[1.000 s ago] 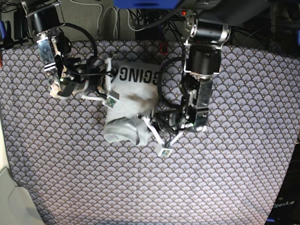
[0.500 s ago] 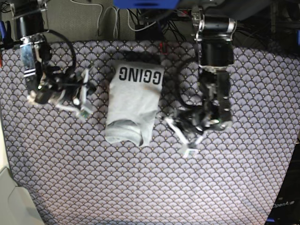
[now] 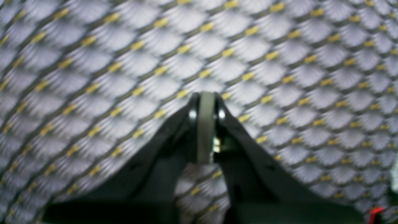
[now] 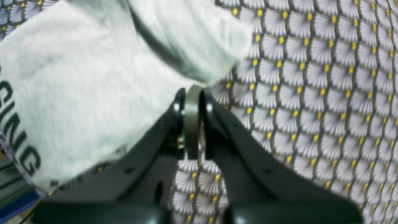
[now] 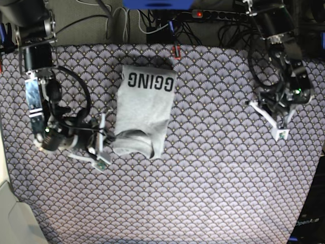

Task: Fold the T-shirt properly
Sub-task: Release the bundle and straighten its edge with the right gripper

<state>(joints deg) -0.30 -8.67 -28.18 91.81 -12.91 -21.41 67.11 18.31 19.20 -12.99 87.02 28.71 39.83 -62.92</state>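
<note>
Base view shows me the T-shirt (image 5: pixel 144 114) lying folded into a narrow upright rectangle on the surface (image 5: pixel 213 193), which is covered by a purple-grey tablecloth (image 5: pixel 203 152) with a fan-scale pattern. The shirt sits in the middle part of the surface, closer to the far edge than to the near edge. Its far end carries black letters, and I can read "GGING" upside down there. Its near end is not flat: the cloth is bunched into a rounded fold at the lower left corner of the bundle.

I see the right gripper (image 5: pixel 100 145) well above the surface, just beside the near left corner of the shirt. In the right wrist view the jaws of the right gripper (image 4: pixel 193 102) are pressed together with nothing between them, and the grey cloth (image 4: pixel 93 93) with the letters lies directly behind and to the left of them. I cannot tell if the tips touch the cloth.

The left gripper (image 5: pixel 281 124) is near the right edge of the surface, well apart from the shirt. In the left wrist view the left gripper (image 3: pixel 205 105) has its jaws together too, empty, and only the blurred patterned tablecloth (image 3: pixel 279 62) is under it.

Beyond the far edge of the surface I see cables and a power strip (image 5: pixel 203 14).
</note>
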